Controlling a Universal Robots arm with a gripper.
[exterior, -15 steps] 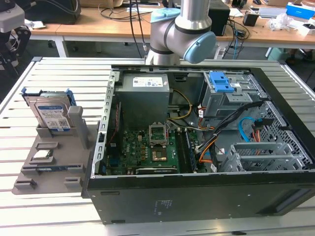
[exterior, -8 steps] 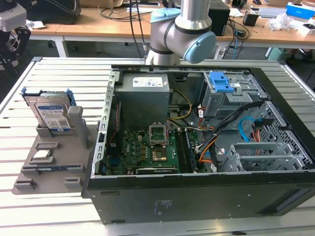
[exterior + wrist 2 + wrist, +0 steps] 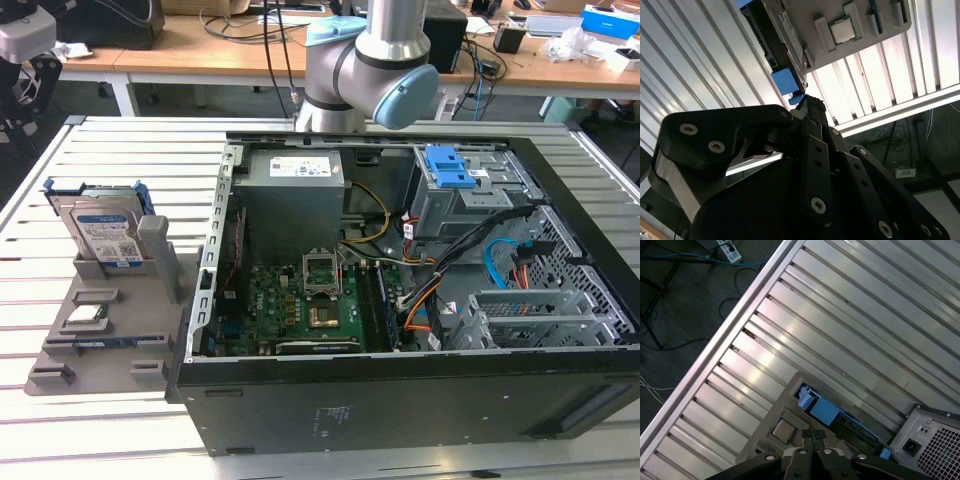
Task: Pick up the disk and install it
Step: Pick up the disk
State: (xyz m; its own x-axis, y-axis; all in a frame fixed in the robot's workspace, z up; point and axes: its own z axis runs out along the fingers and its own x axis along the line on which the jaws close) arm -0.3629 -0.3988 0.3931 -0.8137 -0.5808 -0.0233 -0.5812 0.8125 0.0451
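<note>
At the exterior view's left, the disk stands on edge in a grey plastic holder on the ribbed metal table, right beside the open computer case. You have not picked it up yet, so I judge this the approach step.

In the second wrist view, your gripper has its black fingers pressed together on nothing, tips pointing toward the disk's bright blue frame. A grasp would call for spreading the jaws wider than the slab's thin side and squaring them to its flat metal faces.

In the first wrist view, the closed, empty gripper hangs above the holder, near the disk and the small square processor chip.
</note>
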